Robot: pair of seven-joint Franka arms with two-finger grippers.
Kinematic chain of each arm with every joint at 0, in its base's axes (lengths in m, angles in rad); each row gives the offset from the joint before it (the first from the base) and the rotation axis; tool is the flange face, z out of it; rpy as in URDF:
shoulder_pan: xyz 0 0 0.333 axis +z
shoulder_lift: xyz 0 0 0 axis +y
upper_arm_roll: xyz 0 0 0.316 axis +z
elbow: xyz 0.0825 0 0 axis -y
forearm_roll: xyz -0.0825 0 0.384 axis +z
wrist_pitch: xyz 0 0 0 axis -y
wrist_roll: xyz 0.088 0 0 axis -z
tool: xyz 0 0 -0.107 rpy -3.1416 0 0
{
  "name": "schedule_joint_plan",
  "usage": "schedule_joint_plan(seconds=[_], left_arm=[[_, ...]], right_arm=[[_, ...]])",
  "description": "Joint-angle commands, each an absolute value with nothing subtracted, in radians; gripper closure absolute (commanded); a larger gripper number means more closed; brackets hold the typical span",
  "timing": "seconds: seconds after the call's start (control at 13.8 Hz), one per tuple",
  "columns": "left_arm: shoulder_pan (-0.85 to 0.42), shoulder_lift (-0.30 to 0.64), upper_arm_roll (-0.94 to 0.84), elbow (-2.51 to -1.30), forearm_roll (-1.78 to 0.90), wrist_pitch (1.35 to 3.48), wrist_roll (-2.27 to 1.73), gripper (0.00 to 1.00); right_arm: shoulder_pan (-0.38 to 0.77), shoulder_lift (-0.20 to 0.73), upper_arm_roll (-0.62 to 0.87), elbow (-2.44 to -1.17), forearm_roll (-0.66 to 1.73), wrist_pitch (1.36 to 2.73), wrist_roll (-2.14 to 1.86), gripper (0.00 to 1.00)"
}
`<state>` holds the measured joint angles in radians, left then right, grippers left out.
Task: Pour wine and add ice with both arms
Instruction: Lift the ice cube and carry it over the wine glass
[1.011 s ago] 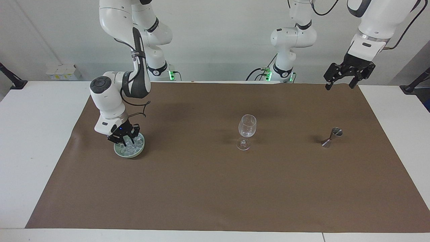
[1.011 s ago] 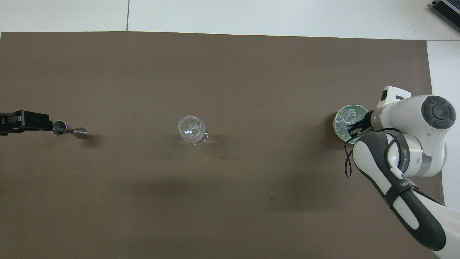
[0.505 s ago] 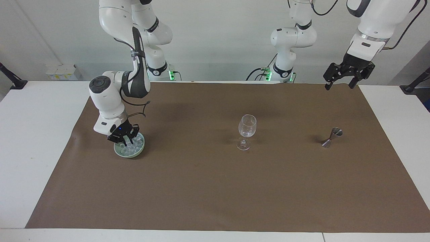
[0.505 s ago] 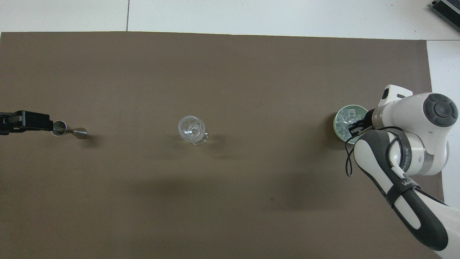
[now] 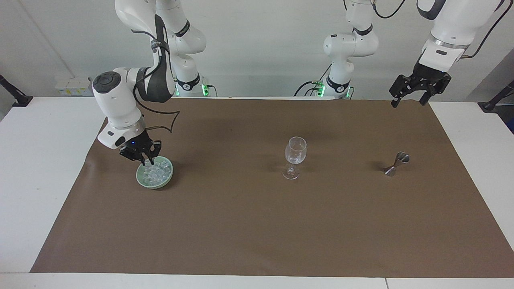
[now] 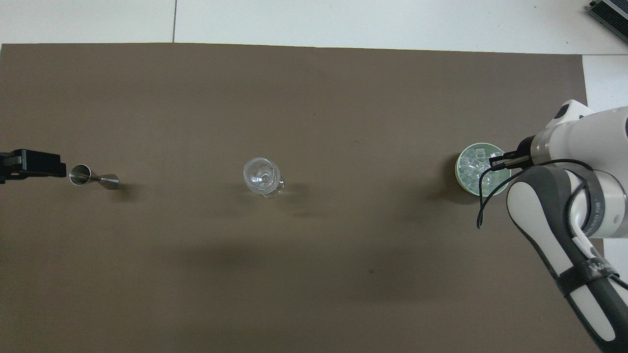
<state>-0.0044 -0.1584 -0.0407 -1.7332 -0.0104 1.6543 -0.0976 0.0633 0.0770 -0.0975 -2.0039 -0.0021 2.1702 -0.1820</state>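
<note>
A clear wine glass [image 5: 295, 154] [image 6: 262, 176] stands empty at the middle of the brown mat. The ice [image 5: 156, 172] [image 6: 472, 164] fills a pale green bowl [image 5: 160, 186] [image 6: 458, 171] toward the right arm's end. My right gripper [image 5: 145, 161] [image 6: 496, 161] hangs shut above the bowl; I cannot tell whether a cube is pinched in its tips. A small steel jigger [image 5: 396, 163] [image 6: 91, 177] stands toward the left arm's end. My left gripper [image 5: 408, 103] [image 6: 49, 165] waits open, high above the mat by the jigger.
The brown mat [image 5: 257, 224] covers most of the white table [image 5: 40, 160]. The right arm's black cable [image 6: 483, 206] loops down beside the bowl. No bottle shows in either view.
My right gripper has risen out of the ice bowl, now shut, and drifted slightly toward the robots and the table's end. The left gripper has shifted only a little.
</note>
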Motion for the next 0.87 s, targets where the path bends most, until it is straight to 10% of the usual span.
schedule_joint_plan(seconds=[0.0, 0.79], left_arm=[[0.012, -0.161, -0.061, -1.730, -0.005, 1.644, -0.087, 0.00], [-0.003, -0.110, -0.051, -1.713, -0.005, 1.640, -0.087, 0.00]], right_arm=[[0.064, 0.048, -0.065, -1.929, 0.021, 2.059, -0.045, 1.00], [0.064, -0.005, 0.248, -1.718, 0.035, 1.850, 0.507, 1.00]])
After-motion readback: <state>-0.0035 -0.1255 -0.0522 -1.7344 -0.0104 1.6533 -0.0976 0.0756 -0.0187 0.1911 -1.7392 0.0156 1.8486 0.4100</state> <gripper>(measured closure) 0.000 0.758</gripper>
